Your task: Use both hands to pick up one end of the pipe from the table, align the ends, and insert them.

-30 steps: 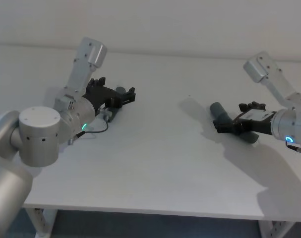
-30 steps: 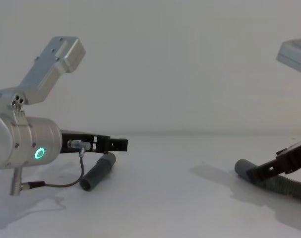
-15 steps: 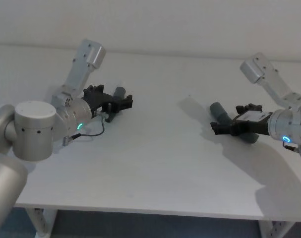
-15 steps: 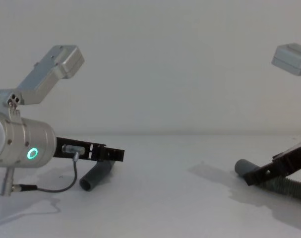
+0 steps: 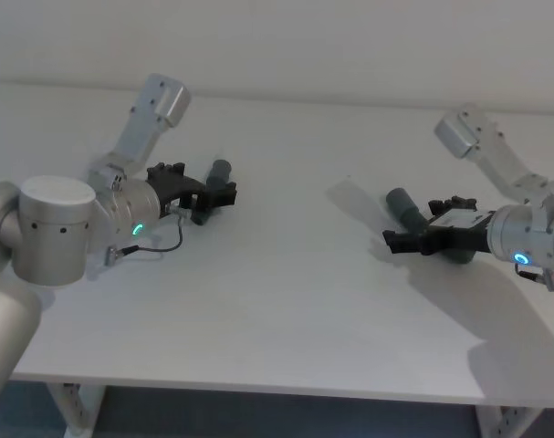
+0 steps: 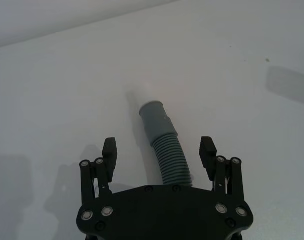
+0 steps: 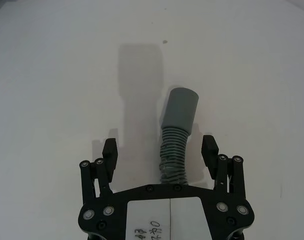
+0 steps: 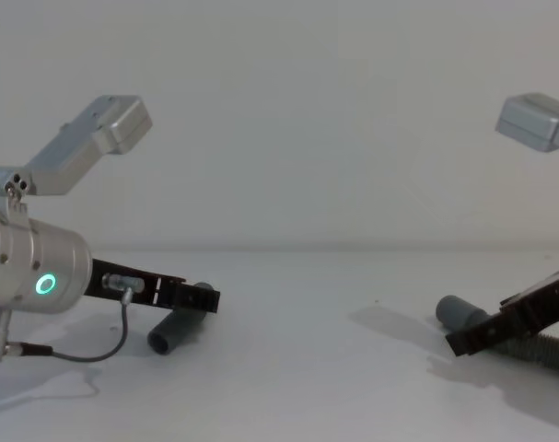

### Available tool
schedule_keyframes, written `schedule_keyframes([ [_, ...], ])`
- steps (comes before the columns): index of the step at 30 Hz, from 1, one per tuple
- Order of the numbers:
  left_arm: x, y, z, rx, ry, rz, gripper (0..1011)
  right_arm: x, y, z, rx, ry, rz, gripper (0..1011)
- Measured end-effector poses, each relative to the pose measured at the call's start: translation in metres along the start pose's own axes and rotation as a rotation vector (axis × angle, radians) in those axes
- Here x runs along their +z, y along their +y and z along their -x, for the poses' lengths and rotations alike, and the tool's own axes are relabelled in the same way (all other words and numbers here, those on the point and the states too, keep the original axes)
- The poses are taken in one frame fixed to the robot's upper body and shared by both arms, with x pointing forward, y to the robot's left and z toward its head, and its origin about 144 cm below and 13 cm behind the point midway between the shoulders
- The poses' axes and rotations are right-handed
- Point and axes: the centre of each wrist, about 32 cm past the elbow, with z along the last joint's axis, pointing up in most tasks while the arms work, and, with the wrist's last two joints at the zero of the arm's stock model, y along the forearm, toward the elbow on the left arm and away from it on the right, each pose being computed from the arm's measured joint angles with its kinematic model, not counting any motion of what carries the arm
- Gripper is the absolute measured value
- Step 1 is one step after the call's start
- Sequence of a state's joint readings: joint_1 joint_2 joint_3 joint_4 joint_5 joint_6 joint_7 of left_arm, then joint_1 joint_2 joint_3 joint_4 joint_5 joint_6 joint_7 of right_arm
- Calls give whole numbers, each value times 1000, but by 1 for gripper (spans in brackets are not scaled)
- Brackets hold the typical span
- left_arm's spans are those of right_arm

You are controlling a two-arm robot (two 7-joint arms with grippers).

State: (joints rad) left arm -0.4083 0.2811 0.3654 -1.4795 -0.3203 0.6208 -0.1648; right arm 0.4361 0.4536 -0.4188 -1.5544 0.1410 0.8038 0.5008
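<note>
The left gripper (image 6: 158, 148) is spread wide. Its two black fingers (image 6: 109, 150) sit on either side of a dark grey ribbed hose (image 6: 172, 160), with a clear gap on each flank, so they grip nothing. The hose runs out from under the gripper's body. Its far end is a short smooth cuff (image 6: 154, 112), about as wide as the ribs and cut square. This piece lies flat on the far left part of the plain white table (image 5: 295, 310). From the chest camera it looks short and stubby, with its near end (image 8: 161, 341) showing as a dark round face.

The right gripper (image 7: 160, 147) is also open. Its fingers (image 7: 210, 148) straddle a second ribbed stretch (image 7: 173, 157), and neither pad touches it. This stretch ends in a wide cuff (image 7: 181, 114), a smooth matte grey cylinder clearly fatter than the ribs behind it. The wide cuff points away from the gripper, toward the far left. It rests on the right side of the table, and in the chest view its ribbed body trails off toward the right edge.

The two cuffs lie well apart, with bare white surface between them.
</note>
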Motion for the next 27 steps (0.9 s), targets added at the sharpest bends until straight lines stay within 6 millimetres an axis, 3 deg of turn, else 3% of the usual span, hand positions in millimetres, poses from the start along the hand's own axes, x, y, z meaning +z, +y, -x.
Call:
schedule_keyframes([
  [27,0,-13,-13,-54,9,-45,1001,-4,4,8,-17,-7,22,1001],
])
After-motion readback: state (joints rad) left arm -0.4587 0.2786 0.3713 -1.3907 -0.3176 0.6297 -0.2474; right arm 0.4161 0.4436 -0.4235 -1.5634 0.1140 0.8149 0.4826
